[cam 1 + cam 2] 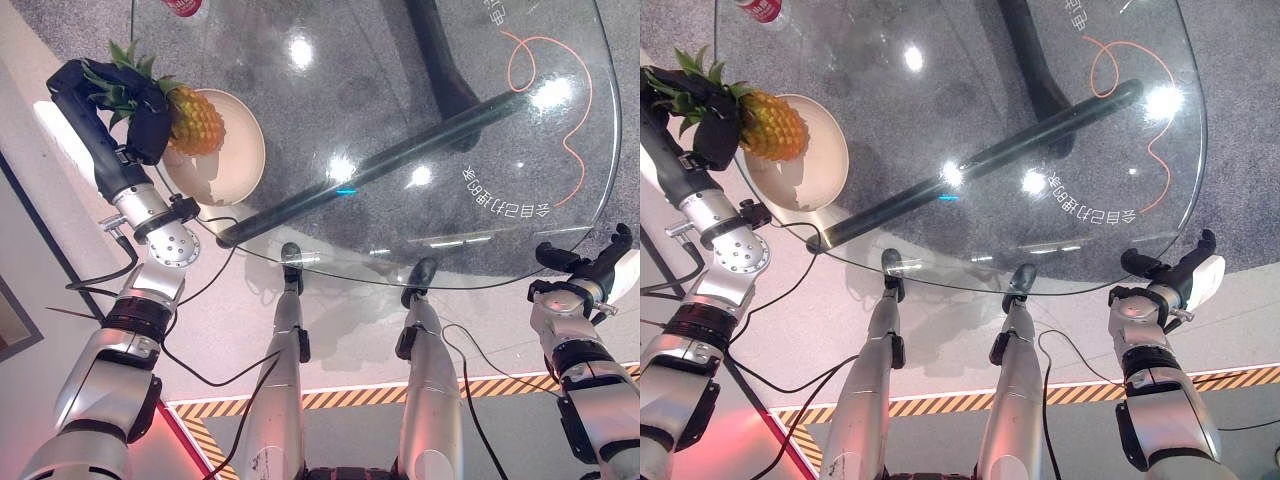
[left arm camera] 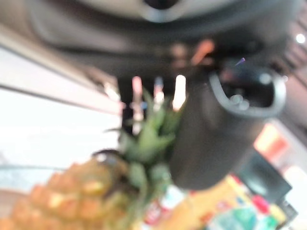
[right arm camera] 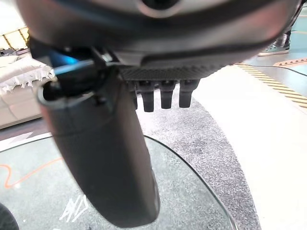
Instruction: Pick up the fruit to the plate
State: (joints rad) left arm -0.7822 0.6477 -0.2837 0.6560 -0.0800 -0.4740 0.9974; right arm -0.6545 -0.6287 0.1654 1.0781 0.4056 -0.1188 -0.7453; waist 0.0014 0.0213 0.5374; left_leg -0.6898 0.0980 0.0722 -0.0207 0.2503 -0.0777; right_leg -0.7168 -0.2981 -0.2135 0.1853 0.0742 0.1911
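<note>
Pineapple [image 1: 196, 120] was the fruit in question, and it hung in the left hand [image 1: 140, 115], whose dark fingers were curled round its top end where the green leaves sprout. The body of the fruit stuck out sideways from that grip, over the far left part of the plate [image 1: 235, 165], a cream dish sitting at the left edge of the glass table [image 1: 400, 120]. Holding it by the crown end probably left the bulky body free to go down first onto the dish. Whether the fruit already touched the plate could not be told from above; the left wrist view showed leaves and yellow skin close against the thumb [image 2: 211, 143]. By my reading, the carry was nearly done and only lowering and letting go remained. The right hand [image 1: 585, 265] waited off the table's near right rim, fingers relaxed and holding nothing, well apart from the plate.
</note>
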